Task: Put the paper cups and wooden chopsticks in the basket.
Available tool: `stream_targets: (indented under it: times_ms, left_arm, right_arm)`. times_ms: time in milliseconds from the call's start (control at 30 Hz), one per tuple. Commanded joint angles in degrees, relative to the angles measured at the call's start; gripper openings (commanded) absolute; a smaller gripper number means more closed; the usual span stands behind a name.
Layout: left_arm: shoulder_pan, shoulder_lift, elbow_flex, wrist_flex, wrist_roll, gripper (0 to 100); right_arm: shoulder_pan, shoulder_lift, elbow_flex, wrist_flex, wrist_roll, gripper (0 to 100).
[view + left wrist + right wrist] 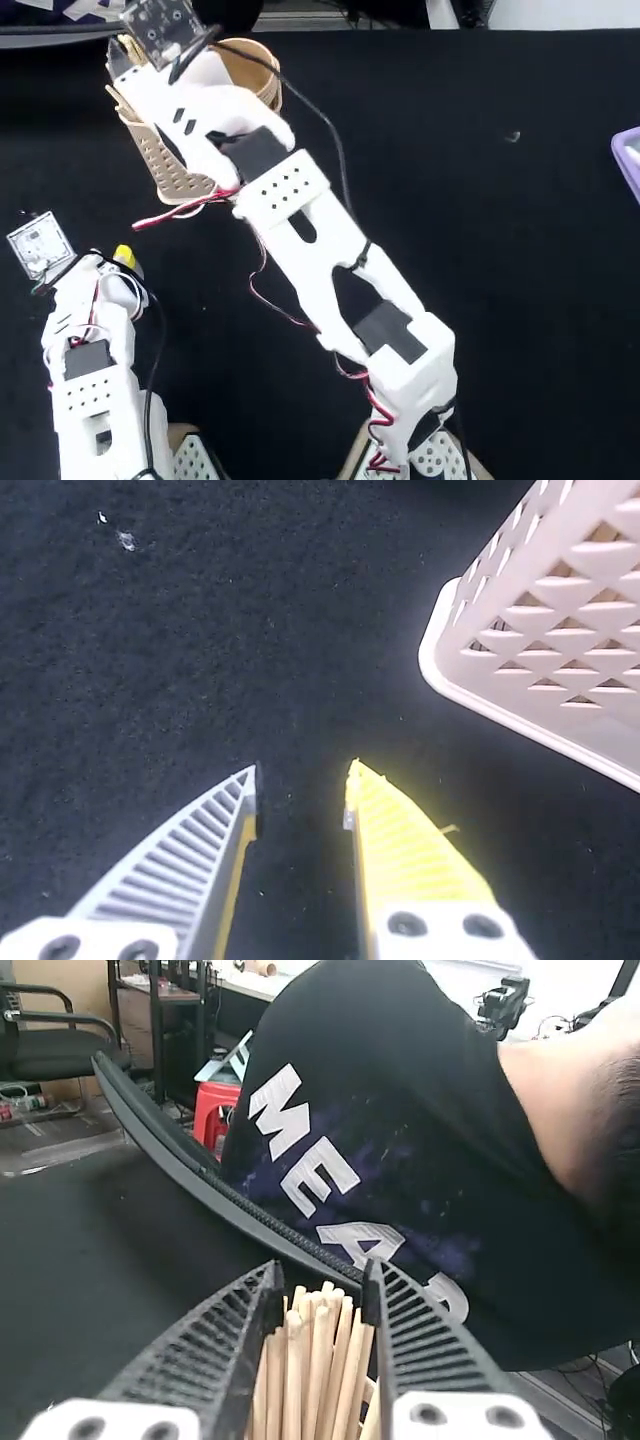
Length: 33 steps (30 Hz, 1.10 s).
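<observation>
I have let go of a bundle of wooden chopsticks (315,1360) with my right gripper (322,1272). The two ribbed jaws are part open on either side of the bundle without gripping it, and the stick ends are poking up between them. In the high view my right arm is stretching across the black table (480,250) to the far left corner and hanging over the tan perforated basket (170,172), and the sticks are standing in it. The wrist camera is hiding the exact spot. What looks like a stack of brown paper cups (255,65) is showing at the basket's far side, though I cannot tell whether it is standing inside.

I am judging the sticks to be light, stiff and smooth. Loose in a bundle, they are likely to slide past one another or fan out in a slack squeeze. Held near one end, the free length is apt to swing, and a hold nearer the middle would be steadier. The cups, being thin paper, would crush under a hard pinch, and a gentle hold at the rim is looking safest.

My left gripper (300,773) is hovering low over bare table just beside the basket wall (540,680), jaws partly open and holding nothing. A person in a dark shirt (400,1140) is sitting beyond the table edge.
</observation>
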Motion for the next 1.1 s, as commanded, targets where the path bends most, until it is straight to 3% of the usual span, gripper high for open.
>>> stream_targets:
  times_ms: [0,167,267,333,433,533,633,700,900,1067]
  left_arm:
    - [0.13,-0.97,-1.01,-0.97,-0.62,15]
    - [0.13,-0.97,-1.54,0.97,-0.62,12]
    - [0.4,-2.37,-5.23,7.65,-0.79,3]
    - [0.66,-5.27,-6.9,12.66,-2.64,3]
    - [0.66,-13.01,-7.16,18.2,-4.31,3]
    - [1.01,-23.3,-6.64,24.26,-5.63,3]
    - [4.44,-34.64,-5.05,30.15,-10.2,3]
    - [8.13,-35.08,-5.05,31.3,-13.45,3]
    - [16.92,-31.3,-4.88,31.56,-15.21,4]
    - [19.12,-34.37,-3.3,35.43,-15.21,6]
  right_arm:
    - [1.14,-10.51,-8.4,13.89,0.18,14.1]
    - [1.14,-19.21,-8.92,33.58,0.18,14.1]
    - [1.14,-23.96,-8.84,44.75,0.18,14.1]
    - [1.14,-26.68,-8.84,50.9,0.18,14.1]
    - [1.14,-29.41,-8.84,57.58,0.18,12.5]
    - [1.14,-31.69,-8.75,62.59,0.18,1.4]
    - [1.14,-33.71,-8.75,67.78,0.18,2.8]
    - [1.32,-35.3,-8.31,70.77,0.18,1.0]
    - [15.3,-49.71,-1.19,70.77,-2.37,1.1]
    - [23.56,-66.24,16.92,70.86,-2.11,1.2]
